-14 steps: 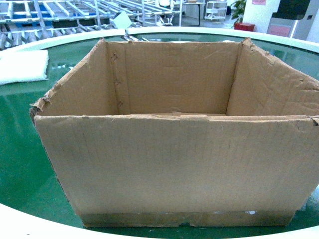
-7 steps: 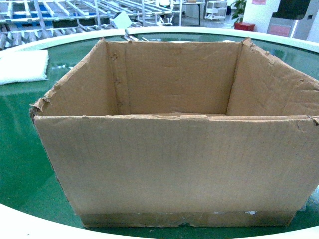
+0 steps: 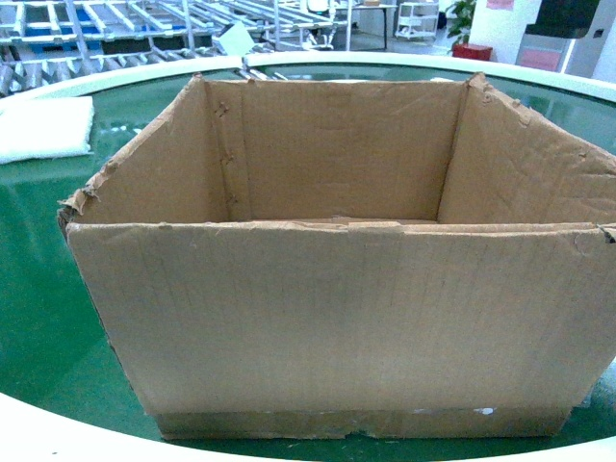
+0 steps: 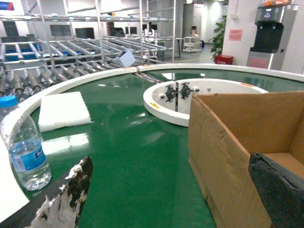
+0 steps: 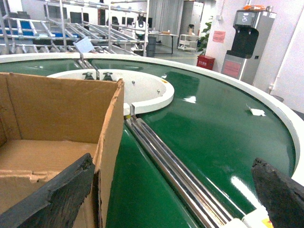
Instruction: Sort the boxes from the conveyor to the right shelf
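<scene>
A big brown cardboard box [image 3: 337, 308] with torn top edges stands open on the green conveyor [image 3: 38, 289] and fills the head view; no gripper shows there. In the left wrist view my left gripper [image 4: 170, 160] is open, its worn fingers [image 4: 71, 199] still short of the box's [image 4: 223, 142] left wall. My right gripper [image 5: 172, 161] is open too, still short of the box [image 5: 57, 104]. A steel roller-rail shelf [image 4: 71, 47] stands beyond the belt.
A water bottle [image 4: 23, 142] stands on the conveyor's white rim at the left. A white foam pad [image 4: 64, 110] lies on the belt. The white inner hub [image 4: 190, 95] sits behind the box. Metal rails [image 5: 175, 171] cross the belt on the right.
</scene>
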Robot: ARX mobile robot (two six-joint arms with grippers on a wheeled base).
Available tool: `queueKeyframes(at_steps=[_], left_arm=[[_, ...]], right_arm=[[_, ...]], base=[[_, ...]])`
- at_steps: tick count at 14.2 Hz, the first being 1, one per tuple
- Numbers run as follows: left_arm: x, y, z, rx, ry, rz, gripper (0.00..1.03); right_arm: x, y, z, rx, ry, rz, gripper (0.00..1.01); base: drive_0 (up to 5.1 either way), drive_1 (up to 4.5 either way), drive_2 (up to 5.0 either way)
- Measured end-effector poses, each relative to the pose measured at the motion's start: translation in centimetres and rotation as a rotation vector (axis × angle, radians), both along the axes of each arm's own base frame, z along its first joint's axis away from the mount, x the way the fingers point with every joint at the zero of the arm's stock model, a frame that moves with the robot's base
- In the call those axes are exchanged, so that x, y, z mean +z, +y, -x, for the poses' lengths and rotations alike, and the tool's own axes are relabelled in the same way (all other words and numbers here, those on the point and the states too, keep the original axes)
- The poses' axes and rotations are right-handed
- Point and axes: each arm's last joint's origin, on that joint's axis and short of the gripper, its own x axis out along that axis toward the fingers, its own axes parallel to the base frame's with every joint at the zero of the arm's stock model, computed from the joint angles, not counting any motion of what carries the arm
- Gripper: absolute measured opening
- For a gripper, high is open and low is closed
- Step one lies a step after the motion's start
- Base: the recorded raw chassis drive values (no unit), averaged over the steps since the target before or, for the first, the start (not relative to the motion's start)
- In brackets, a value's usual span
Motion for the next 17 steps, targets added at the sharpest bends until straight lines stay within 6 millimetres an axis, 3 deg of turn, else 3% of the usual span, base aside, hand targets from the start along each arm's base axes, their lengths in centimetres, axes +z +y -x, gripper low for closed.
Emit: queueKeyframes(at_steps=[4, 7, 12, 15, 17], left_arm=[[5.3, -1.2, -4.0, -0.104, 0.087, 0.043, 0.98], [7.6, -2.2, -7.8, -0.110, 0.228, 0.086, 0.98], [7.0, -2.7, -13.8, -0.076, 0.432, 0.122, 0.98], [7.5, -4.1, -18.0, -0.127, 0.510, 0.135, 0.98], [6.2, -5.0, -19.7, -0.133, 0.594, 0.136, 0.98]], right_arm=[[5.2, 1.6, -4.0, 0.073, 0.037, 0.056, 0.98], [7.1, 2.6, -8.2, 0.117, 0.173, 0.080, 0.98], [8.1, 5.0, -15.2, 0.202, 0.422, 0.063, 0.98], [7.2, 6.1, -19.1, 0.152, 0.507, 0.106, 0.98], [5.8, 6.4, -20.2, 0.148, 0.571, 0.114, 0.98]], base=[[0.0, 0.00, 0.0], [0.0, 0.00, 0.0], [0.0, 0.00, 0.0], [0.0, 0.00, 0.0], [0.0, 0.00, 0.0]])
